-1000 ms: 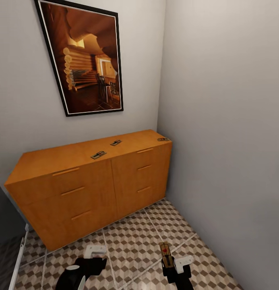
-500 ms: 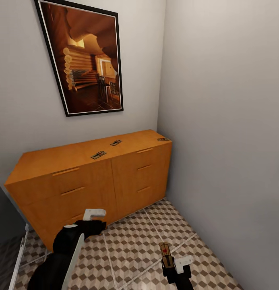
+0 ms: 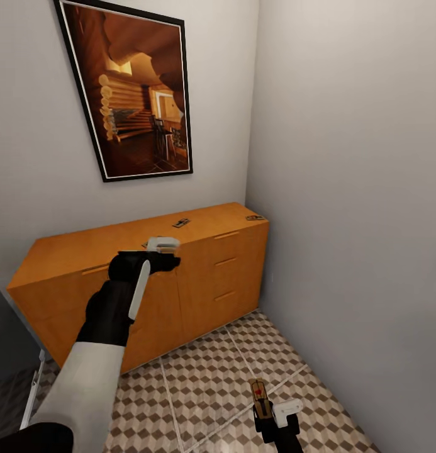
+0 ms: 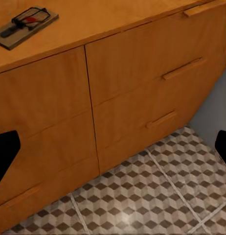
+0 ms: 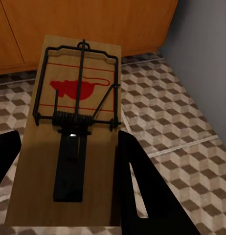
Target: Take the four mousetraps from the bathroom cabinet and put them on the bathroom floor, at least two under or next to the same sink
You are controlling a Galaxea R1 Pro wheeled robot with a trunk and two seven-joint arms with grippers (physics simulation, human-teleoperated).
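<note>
The orange-brown cabinet point(image 3: 199, 277) stands against the back wall. Two mousetraps lie in plain sight on its top, one near the middle point(image 3: 180, 222) and one at the right end point(image 3: 255, 218). My left gripper point(image 3: 163, 245) hangs open at the top's front edge and mostly hides a third trap in the head view. The left wrist view shows that mousetrap point(image 4: 27, 25) on the top, with the open gripper point(image 4: 113, 147) in front of the drawers. Low over the bathroom floor point(image 3: 205, 377), my right gripper point(image 3: 263, 408) is shut on a fourth mousetrap point(image 5: 76, 127).
A framed picture point(image 3: 133, 88) hangs above the cabinet. A plain grey wall point(image 3: 356, 220) closes the right side, meeting the cabinet's right end. A dark object point(image 3: 7, 340) stands at the left edge. Cube-patterned tiles point(image 4: 142, 200) run in front of the drawers.
My left arm has risen from near the floor to the cabinet top's front edge, covering the nearest trap. The right gripper and its trap have stayed put.
</note>
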